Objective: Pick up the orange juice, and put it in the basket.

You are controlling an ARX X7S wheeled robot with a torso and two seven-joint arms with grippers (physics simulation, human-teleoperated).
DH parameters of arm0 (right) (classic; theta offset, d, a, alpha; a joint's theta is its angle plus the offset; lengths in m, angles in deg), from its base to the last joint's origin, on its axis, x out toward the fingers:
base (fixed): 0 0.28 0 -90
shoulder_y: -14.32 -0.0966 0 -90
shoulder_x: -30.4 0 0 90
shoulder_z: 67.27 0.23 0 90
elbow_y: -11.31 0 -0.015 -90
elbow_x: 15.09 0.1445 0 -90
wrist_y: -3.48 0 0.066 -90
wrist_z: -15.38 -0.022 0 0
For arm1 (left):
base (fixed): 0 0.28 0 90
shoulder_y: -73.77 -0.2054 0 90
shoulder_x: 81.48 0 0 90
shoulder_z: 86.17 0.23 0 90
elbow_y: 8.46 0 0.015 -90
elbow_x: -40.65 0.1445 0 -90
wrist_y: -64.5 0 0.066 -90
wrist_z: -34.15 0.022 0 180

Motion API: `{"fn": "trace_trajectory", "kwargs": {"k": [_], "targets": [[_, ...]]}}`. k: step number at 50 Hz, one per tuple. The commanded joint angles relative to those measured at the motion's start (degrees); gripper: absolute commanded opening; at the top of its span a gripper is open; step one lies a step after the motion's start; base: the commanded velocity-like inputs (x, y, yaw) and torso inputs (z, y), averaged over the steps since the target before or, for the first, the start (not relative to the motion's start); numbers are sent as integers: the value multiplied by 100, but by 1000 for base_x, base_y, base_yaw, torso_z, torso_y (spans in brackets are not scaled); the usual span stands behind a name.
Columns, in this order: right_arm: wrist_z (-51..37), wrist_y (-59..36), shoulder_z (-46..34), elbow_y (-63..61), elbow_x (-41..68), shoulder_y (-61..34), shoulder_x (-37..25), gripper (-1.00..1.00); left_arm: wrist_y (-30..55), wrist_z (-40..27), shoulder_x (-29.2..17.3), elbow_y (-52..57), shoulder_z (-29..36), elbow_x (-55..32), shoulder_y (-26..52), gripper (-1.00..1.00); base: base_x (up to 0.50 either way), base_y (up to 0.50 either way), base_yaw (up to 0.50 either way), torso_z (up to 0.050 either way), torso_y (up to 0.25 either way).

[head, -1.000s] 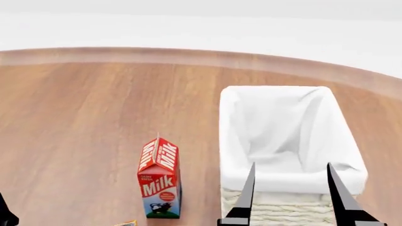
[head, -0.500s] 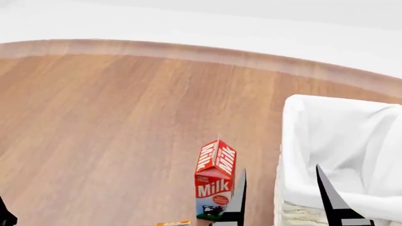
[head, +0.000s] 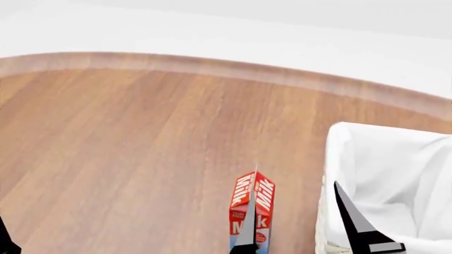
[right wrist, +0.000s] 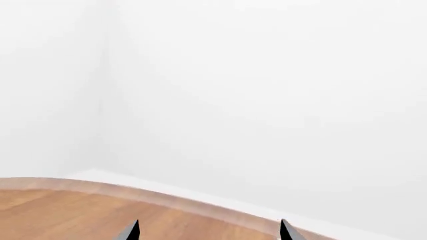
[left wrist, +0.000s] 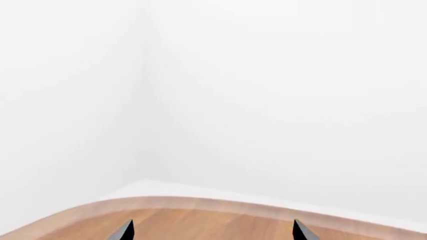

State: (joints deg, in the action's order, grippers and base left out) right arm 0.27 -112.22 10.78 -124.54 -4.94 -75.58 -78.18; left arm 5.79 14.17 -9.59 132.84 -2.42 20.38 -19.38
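Left gripper (left wrist: 212, 231): 1, two finger tips wide apart, holding nothing, over the table (head: 127, 137)
Milk (head: 253, 209): 1 carton, upright, just left of basket, partly behind a right finger
Right gripper (head: 300, 219): 1, fingers spread wide, empty, above milk and basket edge
Basket (head: 339, 159): 1, white lining, right edge of head view
Orange juice: 0 in view

My right gripper (head: 300, 225) sits low in the head view, its two dark fingers (head: 355, 225) spread wide with nothing between them. My left gripper (left wrist: 212, 231) shows only its two fingertips in its wrist view, likewise parted and empty. The head view catches just a dark sliver of it at the lower left corner.
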Motion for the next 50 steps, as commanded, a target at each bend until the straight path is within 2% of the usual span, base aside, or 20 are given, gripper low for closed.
{"fn": "trace_trajectory", "kwargs": {"k": [1,14,15,26,43,50], "targets": [[142,102,164,23,-13,35,103,100,-151,149,112,20,-159,-128,-30,100,0,0,0,50,0],[86,92,162,23,13,37,75,100,-218,151,82,42,-218,-338,-53,100,0,0,0,50,0],[86,100,155,34,11,36,72,100,-420,321,230,16,-478,-893,-66,100,0,0,0,50,0],[56,90,138,19,30,28,45,100,-283,157,33,87,-267,-562,-60,100,0,0,0,46,-131],[15,99,79,39,30,16,1,100,-527,112,-22,15,-203,-460,-134,100,0,0,0,41,-191],[-37,-104,29,-186,1,16,-62,100,-362,61,-62,-21,-250,-661,-92,100,0,0,0,2,0]]}}
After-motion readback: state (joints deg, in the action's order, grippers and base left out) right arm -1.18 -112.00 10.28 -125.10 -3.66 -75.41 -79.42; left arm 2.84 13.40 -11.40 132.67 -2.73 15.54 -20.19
